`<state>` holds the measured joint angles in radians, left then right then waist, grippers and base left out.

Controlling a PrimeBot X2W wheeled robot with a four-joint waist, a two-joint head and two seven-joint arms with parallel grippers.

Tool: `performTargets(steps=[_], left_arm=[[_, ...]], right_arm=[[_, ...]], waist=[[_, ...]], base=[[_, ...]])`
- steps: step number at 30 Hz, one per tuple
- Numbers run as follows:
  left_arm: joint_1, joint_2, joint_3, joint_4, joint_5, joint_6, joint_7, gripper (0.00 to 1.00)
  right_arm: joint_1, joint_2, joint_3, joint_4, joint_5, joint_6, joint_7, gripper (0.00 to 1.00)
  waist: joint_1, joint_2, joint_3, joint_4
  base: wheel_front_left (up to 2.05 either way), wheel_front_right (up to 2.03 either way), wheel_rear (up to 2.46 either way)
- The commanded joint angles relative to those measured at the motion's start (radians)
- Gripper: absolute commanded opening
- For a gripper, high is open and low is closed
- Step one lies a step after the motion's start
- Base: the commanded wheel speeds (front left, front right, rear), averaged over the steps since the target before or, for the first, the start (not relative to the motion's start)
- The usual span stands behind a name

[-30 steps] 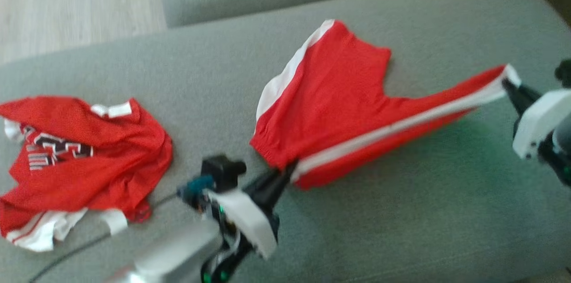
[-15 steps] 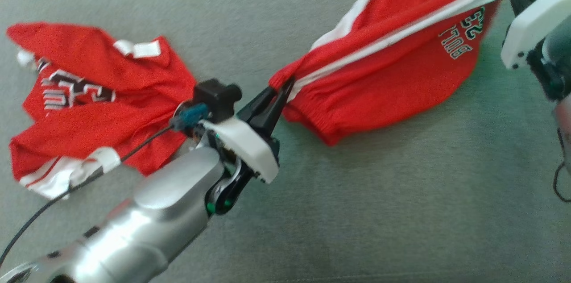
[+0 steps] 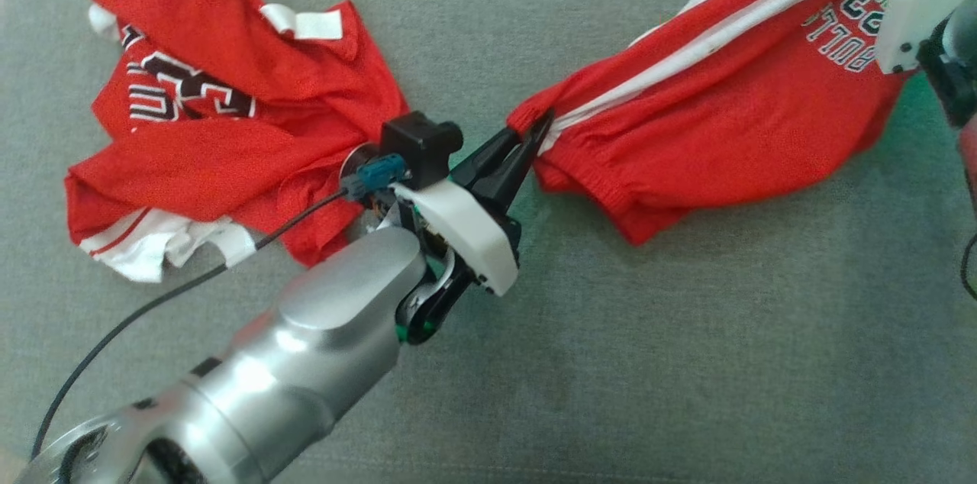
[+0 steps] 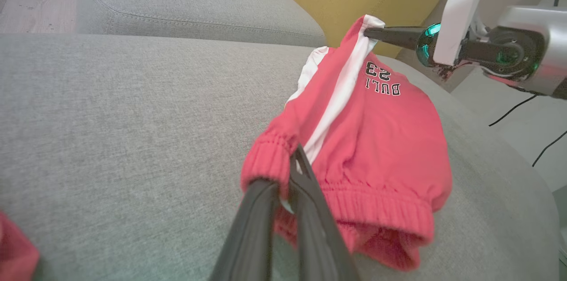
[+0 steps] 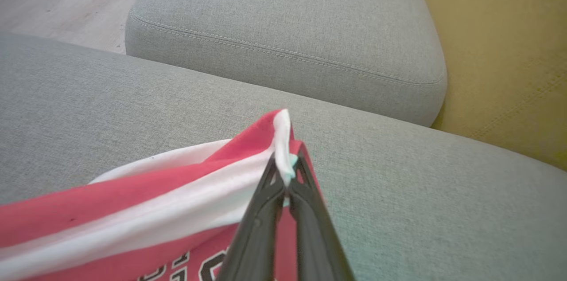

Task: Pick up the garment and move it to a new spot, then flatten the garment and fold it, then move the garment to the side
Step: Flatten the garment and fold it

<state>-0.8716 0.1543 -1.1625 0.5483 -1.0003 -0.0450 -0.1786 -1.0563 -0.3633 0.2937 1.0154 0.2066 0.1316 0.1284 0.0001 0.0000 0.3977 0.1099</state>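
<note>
Crumpled red mesh jersey [image 3: 221, 110] at left on grey fabric sofa cushion [image 3: 687, 354]. Left gripper [image 3: 534, 131]: jaws clamped on elastic waistband of red white-striped shorts [image 3: 725, 125]. Shorts stretched between grippers, right of jersey. Right gripper [image 5: 287, 170]: jaws clamped on white-edged hem corner.

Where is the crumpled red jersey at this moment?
In the head view the red jersey lies upper left on the grey cushion, left of the left gripper, apart from the red shorts.

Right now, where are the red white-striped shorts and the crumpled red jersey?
Red white-striped shorts [image 3: 710, 140], head view, red leg panel.
Crumpled red jersey [image 3: 229, 156], head view, middle fold.
</note>
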Motion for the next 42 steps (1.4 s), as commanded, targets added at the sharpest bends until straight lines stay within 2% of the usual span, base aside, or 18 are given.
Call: performTargets(steps=[1, 2, 3, 4, 5, 6, 15, 20, 24, 28, 33, 38, 42], left_arm=[[-0.049, 0.001, 0.029, -0.01, 0.012, -0.005, -0.014, 0.0], [-0.053, -0.004, 0.03, -0.003, 0.013, -0.007, -0.017, 0.0], [-0.056, -0.008, 0.031, 0.005, 0.013, -0.009, -0.02, 0.0], [-0.059, -0.011, 0.032, 0.013, 0.014, -0.009, -0.023, 0.16], [-0.061, -0.015, 0.033, 0.021, 0.016, -0.008, -0.026, 0.47], [-0.063, -0.017, 0.033, 0.03, 0.018, -0.008, -0.029, 0.99], [-0.042, -0.011, 0.061, 0.097, 0.022, 0.017, -0.062, 1.0], [-0.019, 0.032, 0.091, 0.1, 0.081, 0.077, -0.08, 1.0], [0.008, 0.066, 0.146, 0.061, 0.127, 0.123, -0.082, 1.0], [0.083, 0.118, 0.253, -0.045, 0.221, 0.179, -0.083, 1.0], [0.217, 0.169, 0.394, -0.189, 0.361, 0.242, -0.083, 1.0], [0.393, 0.178, 0.54, -0.31, 0.478, 0.27, -0.083, 1.0], [0.536, 0.157, 0.648, -0.354, 0.543, 0.262, -0.083, 1.0]], right_arm=[[-0.033, -0.003, 0.012, -0.007, -0.007, -0.001, -0.014, 0.0], [-0.042, -0.003, 0.008, 0.011, -0.008, -0.001, -0.019, 0.0], [-0.052, -0.005, 0.002, 0.025, -0.014, -0.001, -0.033, 0.48], [-0.061, -0.003, -0.005, 0.04, -0.015, -0.001, -0.047, 1.0], [-0.068, 0.001, -0.012, 0.055, -0.015, -0.001, -0.059, 1.0], [-0.076, 0.004, -0.019, 0.068, -0.015, -0.001, -0.073, 1.0], [-0.075, 0.033, -0.078, 0.169, -0.001, -0.001, -0.21, 1.0], [-0.009, 0.056, -0.064, 0.168, 0.013, -0.001, -0.331, 1.0], [0.043, 0.076, -0.071, 0.137, 0.055, -0.001, -0.372, 1.0], [0.128, 0.096, -0.068, 0.021, 0.105, -0.001, -0.389, 1.0], [0.307, 0.122, -0.113, -0.257, 0.132, -0.001, -0.39, 1.0], [0.531, 0.188, -0.157, -0.469, 0.085, -0.001, -0.39, 1.0], [0.692, 0.252, -0.206, -0.593, 0.016, -0.001, -0.39, 1.0]], waist=[[-0.0001, 0.0, 0.014, 0.013], [-0.0001, 0.0, 0.018, 0.016], [-0.0001, 0.0, 0.021, 0.018], [-0.0001, 0.0, 0.024, 0.02], [-0.0001, 0.0, 0.025, 0.022], [-0.0001, 0.0, 0.026, 0.023], [-0.0001, 0.0, -0.05, 0.006], [-0.0001, 0.0, -0.124, -0.023], [-0.0001, 0.0, -0.165, -0.044], [-0.0001, 0.0, -0.21, -0.075], [-0.0001, 0.0, -0.253, -0.112], [-0.0001, 0.0, -0.283, -0.14], [-0.0001, 0.0, -0.284, -0.155]], base=[[0.0, 0.0, 0.0], [0.0, 0.0, 0.0], [0.0, 0.0, 0.0], [0.0, 0.0, 0.0], [0.0, 0.0, 0.0], [0.0, 0.0, 0.0], [0.0, 0.0, 0.0], [0.0, 0.0, 0.0], [0.0, 0.0, 0.0], [0.0, 0.0, 0.0], [0.0, 0.0, 0.0], [0.0, 0.0, 0.0], [0.0, 0.0, 0.0]])
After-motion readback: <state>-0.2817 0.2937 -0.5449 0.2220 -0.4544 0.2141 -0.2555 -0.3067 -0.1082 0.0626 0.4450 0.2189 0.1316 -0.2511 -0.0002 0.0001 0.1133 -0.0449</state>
